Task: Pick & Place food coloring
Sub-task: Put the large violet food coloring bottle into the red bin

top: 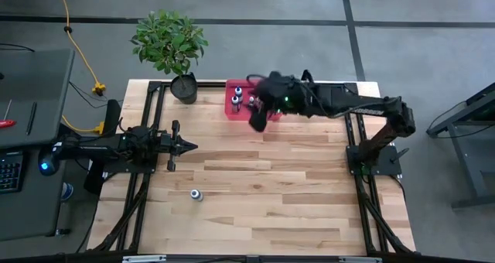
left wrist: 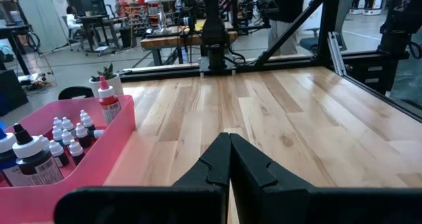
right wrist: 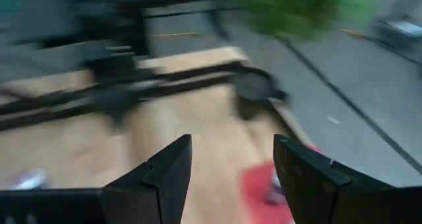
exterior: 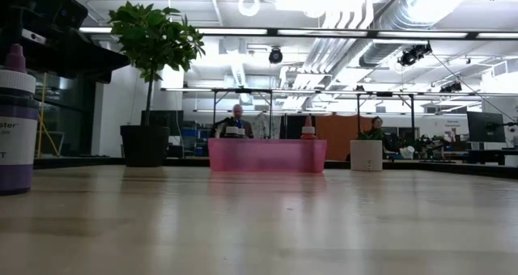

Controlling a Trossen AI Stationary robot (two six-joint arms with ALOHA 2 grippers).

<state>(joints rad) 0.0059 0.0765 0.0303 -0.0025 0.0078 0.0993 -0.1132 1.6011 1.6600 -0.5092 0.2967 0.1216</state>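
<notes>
Right gripper [right wrist: 231, 168]: fingers spread wide, nothing between them, hovering over the near edge of the pink tray [top: 232, 108] at the table's [top: 294, 193] far side, arm stretched across from its base on the right, wrist angled toward the left arm. Left gripper [left wrist: 229, 159]: fingers pressed together, empty, held low and level over the left side of the table, pointing toward the middle. Food coloring bottles [left wrist: 66, 135] standing in the tray; one stray bottle [top: 196, 195] alone on the wood, well apart, nearer the front. Potted plant [top: 172, 46] just beside the tray.
</notes>
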